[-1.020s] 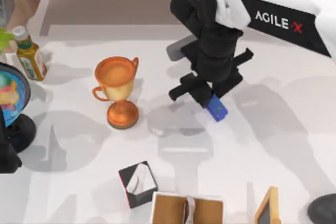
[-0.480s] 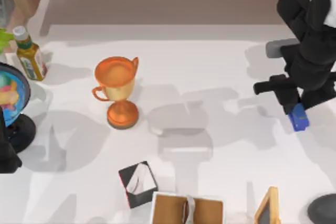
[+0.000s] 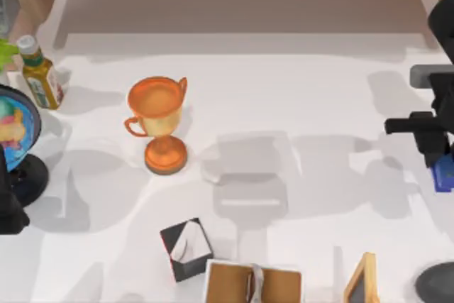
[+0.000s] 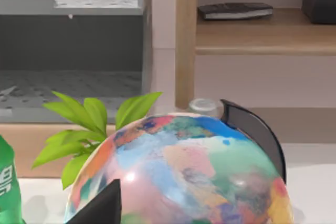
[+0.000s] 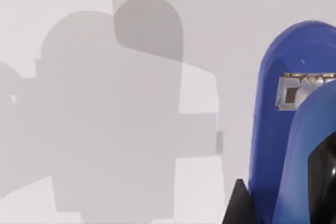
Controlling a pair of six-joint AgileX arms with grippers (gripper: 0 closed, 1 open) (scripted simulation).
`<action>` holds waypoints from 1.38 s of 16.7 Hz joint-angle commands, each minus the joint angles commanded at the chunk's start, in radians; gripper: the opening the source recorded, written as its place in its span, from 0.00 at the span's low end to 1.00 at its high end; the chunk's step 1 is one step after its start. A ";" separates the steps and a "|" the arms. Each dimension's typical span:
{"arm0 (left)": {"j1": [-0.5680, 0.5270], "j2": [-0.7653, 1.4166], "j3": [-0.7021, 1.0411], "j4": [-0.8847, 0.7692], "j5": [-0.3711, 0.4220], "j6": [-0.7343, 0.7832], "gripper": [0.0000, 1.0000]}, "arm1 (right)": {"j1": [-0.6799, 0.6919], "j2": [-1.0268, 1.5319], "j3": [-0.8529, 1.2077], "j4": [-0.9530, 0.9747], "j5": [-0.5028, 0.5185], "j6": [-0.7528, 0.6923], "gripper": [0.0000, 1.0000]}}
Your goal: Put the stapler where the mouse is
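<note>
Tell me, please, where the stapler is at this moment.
In the top view the stapler is at the table's far right edge, held in the right claw, far from the orange trophy.

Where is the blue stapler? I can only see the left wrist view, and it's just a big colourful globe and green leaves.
Observer: The stapler is at the table's far right edge, clamped in the right gripper.
Operator: What is in the middle?
Observer: An orange trophy cup stands left of the middle.
Operator: Where is my arm?
Observer: The left arm is parked at the table's left edge, beside the globe.
</note>
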 joint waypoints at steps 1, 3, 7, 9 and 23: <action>0.000 0.000 0.000 0.000 0.000 0.000 1.00 | 0.005 0.004 0.002 -0.003 0.000 0.000 0.00; 0.000 0.000 0.000 0.000 0.000 0.000 1.00 | 0.004 0.004 0.003 -0.002 0.000 0.000 0.00; 0.000 0.000 0.000 0.000 0.000 0.000 1.00 | 0.003 0.002 0.008 0.004 0.002 0.002 0.00; 0.000 0.000 0.000 0.000 0.000 0.000 1.00 | 0.002 -0.001 0.012 0.011 0.004 0.003 0.00; 0.000 0.000 0.000 0.000 0.000 0.000 1.00 | -0.002 -0.009 -0.007 0.092 0.004 0.002 0.00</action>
